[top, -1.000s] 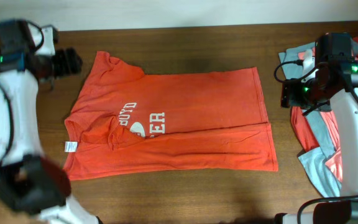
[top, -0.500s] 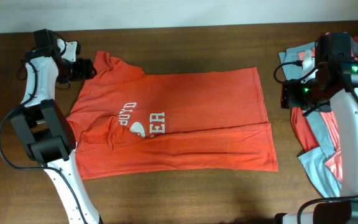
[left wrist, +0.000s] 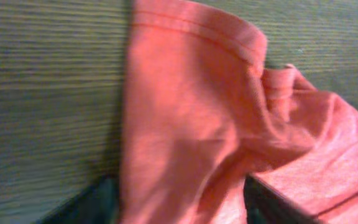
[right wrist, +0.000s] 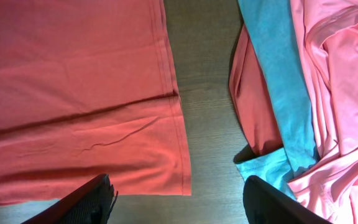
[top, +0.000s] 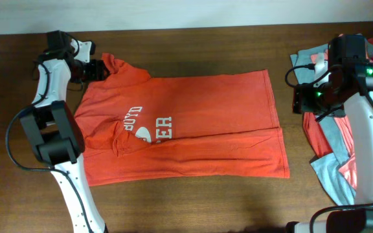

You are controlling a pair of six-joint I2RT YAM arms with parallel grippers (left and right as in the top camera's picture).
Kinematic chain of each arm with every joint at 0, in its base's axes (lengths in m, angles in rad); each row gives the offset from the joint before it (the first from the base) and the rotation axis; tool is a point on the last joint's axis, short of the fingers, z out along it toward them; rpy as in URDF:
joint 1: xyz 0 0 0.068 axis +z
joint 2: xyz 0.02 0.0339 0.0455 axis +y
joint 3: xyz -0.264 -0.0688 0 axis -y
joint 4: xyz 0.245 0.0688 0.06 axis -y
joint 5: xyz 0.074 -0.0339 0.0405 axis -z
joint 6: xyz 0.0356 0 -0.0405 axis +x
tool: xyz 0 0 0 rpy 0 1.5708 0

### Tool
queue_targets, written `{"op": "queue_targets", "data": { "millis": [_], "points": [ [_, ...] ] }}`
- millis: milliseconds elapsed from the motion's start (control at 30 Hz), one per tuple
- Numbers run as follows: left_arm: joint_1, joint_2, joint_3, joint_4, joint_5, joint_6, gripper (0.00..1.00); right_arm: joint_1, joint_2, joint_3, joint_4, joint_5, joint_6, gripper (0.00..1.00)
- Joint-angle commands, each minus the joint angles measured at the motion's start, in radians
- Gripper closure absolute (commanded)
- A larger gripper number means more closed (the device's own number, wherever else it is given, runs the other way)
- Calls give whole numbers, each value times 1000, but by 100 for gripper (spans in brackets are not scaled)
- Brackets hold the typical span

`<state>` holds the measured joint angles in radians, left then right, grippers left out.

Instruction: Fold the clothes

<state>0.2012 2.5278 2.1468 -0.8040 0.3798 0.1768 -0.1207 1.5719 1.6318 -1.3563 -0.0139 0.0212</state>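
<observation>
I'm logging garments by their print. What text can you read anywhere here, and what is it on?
"BOYD": white arched print on the orange-red T-shirt, seen from overhead.
"ER": end of a second white word beside it; its start is lost in a fold.
Pile of shirts on the right: no lettering shows.
Both wrist views: no text.

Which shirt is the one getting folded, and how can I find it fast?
Look at the brown wooden table; the shirt lies spread flat across its middle, away from the crumpled pile of shirts at the right edge. It is the orange-red one, and only it has white letters on the chest.
</observation>
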Motion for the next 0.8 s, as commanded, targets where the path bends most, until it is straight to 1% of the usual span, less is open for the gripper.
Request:
{"op": "queue_targets", "data": {
  "millis": [0, 33, 67, 133, 233, 400, 500, 533, 567, 667, 733, 767],
  "points": [
    [-19, 49, 5, -12, 25, 10, 70, -4, -10, 5, 0, -5, -6, 28],
    [-19, 49, 5, -16, 24, 0, 78, -4, -10, 5, 2, -5, -6, 29],
    [-19, 49, 5, -25, 24, -11, 85, -4, -10, 5, 11, -5, -6, 32],
    [-6, 49, 5, -44, 24, -19, 93, -4, -9, 5, 37, -5, -6, 34],
    [10, 49, 5, -52, 24, -45, 99, -4, 0, 5, 71, -5, -6, 33],
    [37, 49, 17, -66, 25, -79, 100, -4, 55, 5, 128, -31, -13, 34],
    [49, 49, 35, -73, 25, -92, 100, -4, 135, 5, 196, -146, -98, 34],
    [51, 49, 37, -72, 25, -107, 100, -4, 166, 5, 222, -161, -108, 33],
    [53, 49, 37, -71, 25, -117, 100, -4, 206, 5, 259, -167, -107, 27],
    [50, 49, 37, -72, 24, -121, 100, -4, 313, 5, 379, -189, -106, 21],
    [47, 49, 37, -72, 25, -121, 99, -4, 389, 5, 486, -190, -106, 20],
    [47, 49, 36, -72, 24, -121, 99, -4, 405, 5, 507, -189, -102, 20]
  ]
}}
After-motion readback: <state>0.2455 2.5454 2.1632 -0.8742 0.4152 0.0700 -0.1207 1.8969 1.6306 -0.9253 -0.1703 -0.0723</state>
